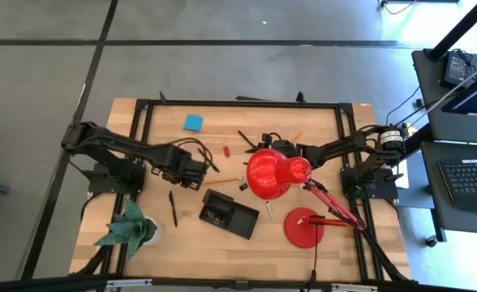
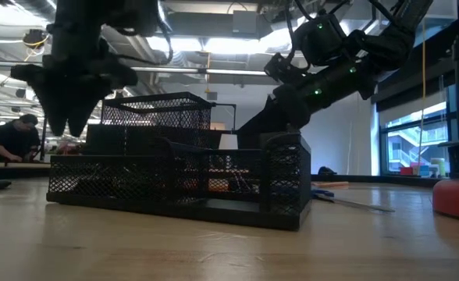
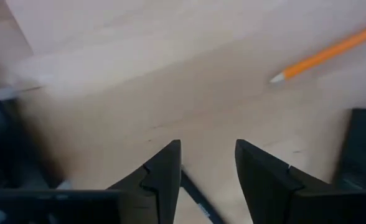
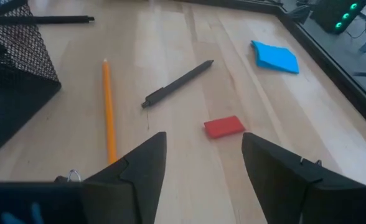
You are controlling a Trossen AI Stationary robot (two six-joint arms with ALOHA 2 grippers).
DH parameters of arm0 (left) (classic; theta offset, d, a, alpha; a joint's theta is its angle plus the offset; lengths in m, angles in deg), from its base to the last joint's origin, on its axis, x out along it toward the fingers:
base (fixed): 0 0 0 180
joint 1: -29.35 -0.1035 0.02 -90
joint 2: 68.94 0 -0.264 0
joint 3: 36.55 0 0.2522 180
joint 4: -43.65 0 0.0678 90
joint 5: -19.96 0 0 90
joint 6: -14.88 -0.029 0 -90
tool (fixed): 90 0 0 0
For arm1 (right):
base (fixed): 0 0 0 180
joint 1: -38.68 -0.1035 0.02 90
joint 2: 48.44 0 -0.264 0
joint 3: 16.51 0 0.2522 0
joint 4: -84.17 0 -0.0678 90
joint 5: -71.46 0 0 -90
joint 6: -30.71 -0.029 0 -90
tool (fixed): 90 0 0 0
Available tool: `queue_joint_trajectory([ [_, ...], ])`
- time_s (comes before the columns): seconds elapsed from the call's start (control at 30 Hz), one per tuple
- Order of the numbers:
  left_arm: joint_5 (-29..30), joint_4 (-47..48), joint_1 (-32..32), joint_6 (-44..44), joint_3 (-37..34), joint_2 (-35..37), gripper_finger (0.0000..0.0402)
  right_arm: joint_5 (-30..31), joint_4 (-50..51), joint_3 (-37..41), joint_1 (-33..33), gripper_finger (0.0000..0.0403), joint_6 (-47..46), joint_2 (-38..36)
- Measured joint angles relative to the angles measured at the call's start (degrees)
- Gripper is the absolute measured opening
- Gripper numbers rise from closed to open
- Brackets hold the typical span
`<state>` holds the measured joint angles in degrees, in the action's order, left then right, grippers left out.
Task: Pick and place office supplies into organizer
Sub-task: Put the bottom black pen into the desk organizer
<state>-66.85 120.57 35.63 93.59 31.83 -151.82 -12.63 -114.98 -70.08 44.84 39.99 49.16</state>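
**Left arm nearest to black pen; nothing gripped**

Black pen [image 3: 195,198] lies on the bare table just below the left gripper [image 3: 208,163], fingers apart and empty, its long axis running between them. Organizer [image 1: 229,213] lies at four o'clock. Right gripper [image 4: 203,155], likewise apart, waits farther off.

Two dark jointed arms, matte black links, black cables looped along both. Left gripper [image 3: 208,168]: two black wedge fingers, angular stepped inner edges. Right gripper [image 4: 203,163]: same black tapered fingers. Right arm: silver-white round joint cap near base, green indicator lights along link in low view.
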Motion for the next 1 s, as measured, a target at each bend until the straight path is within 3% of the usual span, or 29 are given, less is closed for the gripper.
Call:
queue_joint_trajectory([
  [0.47,-0.7,11.6,2.6,0.5,-0.3,-2.8,0.0134,-0.2,0.0,0.0,0.0,0.0212,-0.2,0.0],
  [0.67,-1.6,11.4,2.1,-0.5,-6.3,0.6,0.0120,-0.1,-0.1,0.0,0.0,0.0212,-0.2,0.0],
  [0.87,-1.7,2.2,1.1,5.9,-12.5,8.6,0.0109,-0.1,-0.4,0.0,0.0,0.0212,-0.2,0.0],
  [1.0,-1.4,-2.3,1.5,7.0,-13.3,10.1,0.0113,-0.2,-0.8,0.0,0.2,0.0212,-0.2,0.0],
])
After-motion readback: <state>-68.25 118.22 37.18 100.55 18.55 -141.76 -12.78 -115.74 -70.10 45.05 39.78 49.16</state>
